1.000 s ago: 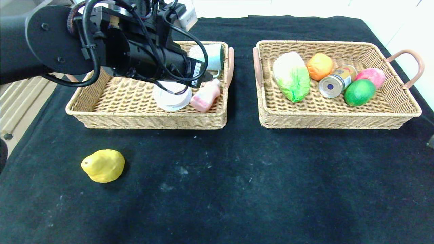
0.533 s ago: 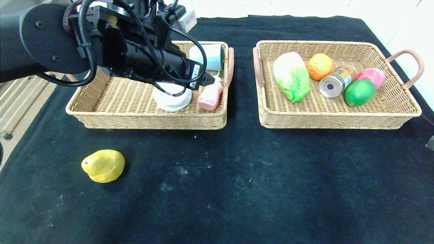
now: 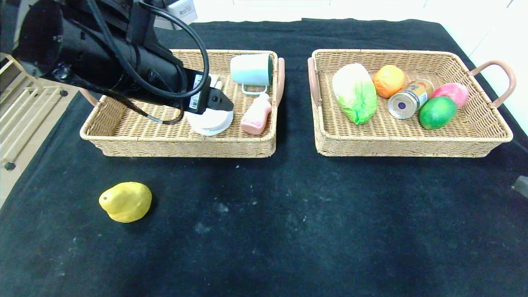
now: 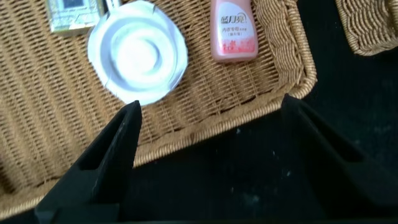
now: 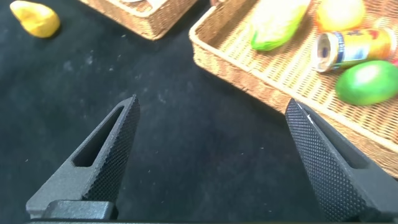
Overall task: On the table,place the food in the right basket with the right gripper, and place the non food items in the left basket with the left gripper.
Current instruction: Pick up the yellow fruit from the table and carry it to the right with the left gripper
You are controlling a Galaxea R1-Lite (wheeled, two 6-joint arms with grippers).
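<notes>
The counter (image 3: 288, 214) is draped in black cloth with pale scuffs. On it stand two wicker baskets side by side, close but apart. The left basket (image 3: 136, 123) holds a white dish (image 3: 210, 123), a pink bottle (image 3: 256, 116) lying beside the dish, and a pale mug (image 3: 251, 69) tipped on its side toward the far corner. The right basket (image 3: 474, 128) holds a cabbage (image 3: 354, 94), a can (image 3: 410, 99) lying on its side, a green fruit (image 3: 437, 112), an orange fruit (image 3: 388, 80) and a pink fruit (image 3: 453, 92). The thick black left arm reaches over the left basket, and the left claw (image 4: 208, 140) hangs above the basket's near wall, released, fingers (image 4: 115, 146) spread wide with nothing between them. The right claw (image 5: 211, 143) hovers over bare cloth near the right basket, also spread wide and holding nothing. A yellow pear (image 3: 125, 201) lies alone on the cloth, in front of the left basket and well apart from it.
</notes>
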